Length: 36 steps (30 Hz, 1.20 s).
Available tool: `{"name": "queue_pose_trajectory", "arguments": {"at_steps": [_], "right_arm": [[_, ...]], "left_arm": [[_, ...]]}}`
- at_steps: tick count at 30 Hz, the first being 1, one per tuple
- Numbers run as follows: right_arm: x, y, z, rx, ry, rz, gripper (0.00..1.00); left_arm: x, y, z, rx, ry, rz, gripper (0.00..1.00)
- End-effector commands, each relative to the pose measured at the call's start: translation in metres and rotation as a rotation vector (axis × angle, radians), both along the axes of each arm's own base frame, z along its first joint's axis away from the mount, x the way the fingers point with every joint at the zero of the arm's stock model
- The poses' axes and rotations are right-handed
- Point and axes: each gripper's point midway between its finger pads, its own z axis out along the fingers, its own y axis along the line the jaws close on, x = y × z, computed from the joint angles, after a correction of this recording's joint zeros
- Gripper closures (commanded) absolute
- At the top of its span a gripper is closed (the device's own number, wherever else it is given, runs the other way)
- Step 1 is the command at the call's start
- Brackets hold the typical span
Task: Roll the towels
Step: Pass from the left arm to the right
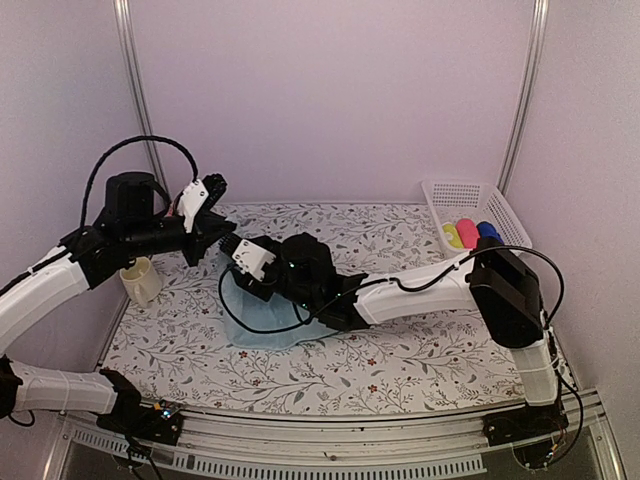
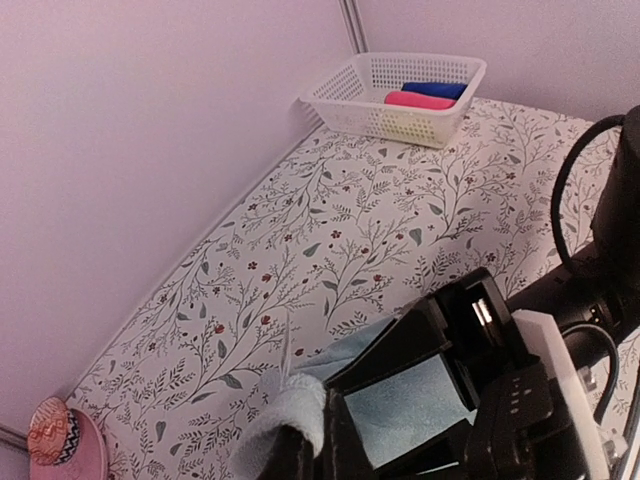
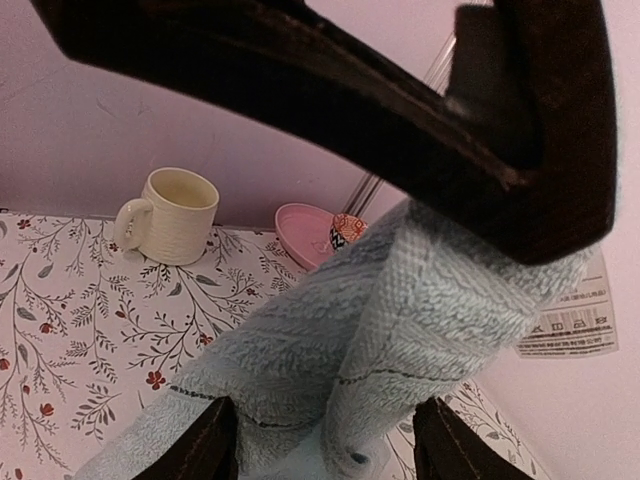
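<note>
My left claw (image 2: 305,450), mostly cut off at the frame's bottom edge, is pinched shut on a lifted corner of the pale aqua cloth towel (image 1: 266,324). Just right of it, my right claw (image 3: 330,445) stands open astride that hanging fold, fingertips cropped.

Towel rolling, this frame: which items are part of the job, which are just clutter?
Job: pale aqua cloth towel, pinched by the left gripper.
Lying about: cream ribbed mug; pink brimmed hat; white plastic mesh basket holding coloured rolls.
</note>
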Motion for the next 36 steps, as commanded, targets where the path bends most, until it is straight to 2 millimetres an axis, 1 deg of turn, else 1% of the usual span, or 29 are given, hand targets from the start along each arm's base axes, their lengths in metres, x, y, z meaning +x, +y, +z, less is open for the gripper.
{"name": "queue_pose_trajectory", "arguments": {"at_steps": [1, 7, 11, 19, 22, 26, 29, 34, 36], "right_arm": [[0.010, 0.001, 0.010, 0.041, -0.039, -0.050, 0.42], [-0.005, -0.016, 0.007, 0.040, -0.022, -0.010, 0.42], [-0.006, -0.025, 0.002, 0.036, -0.017, -0.021, 0.40], [0.012, -0.026, -0.014, 0.006, -0.040, -0.125, 0.39], [0.015, -0.023, -0.013, 0.007, -0.054, -0.132, 0.39], [0.013, -0.016, -0.004, 0.028, -0.070, -0.103, 0.39], [0.012, -0.010, 0.002, 0.041, -0.077, -0.083, 0.43], [0.012, -0.003, 0.011, 0.059, -0.088, -0.071, 0.55], [0.012, 0.000, 0.012, 0.062, -0.088, -0.061, 0.58]], "left_arm": [[-0.005, -0.001, 0.004, -0.022, -0.011, -0.013, 1.00], [-0.002, 0.003, 0.005, -0.009, -0.027, 0.014, 1.00], [-0.001, 0.004, 0.005, -0.005, -0.031, 0.021, 1.00], [-0.001, 0.004, 0.003, -0.001, -0.025, 0.020, 1.00], [-0.001, 0.003, 0.002, -0.004, -0.020, 0.015, 1.00], [-0.002, 0.002, 0.001, -0.006, -0.014, 0.009, 1.00], [-0.002, 0.001, -0.001, -0.004, -0.010, 0.007, 1.00], [-0.003, 0.002, -0.002, -0.006, -0.011, 0.009, 1.00], [-0.003, 0.002, -0.002, -0.007, -0.010, 0.010, 1.00]]}}
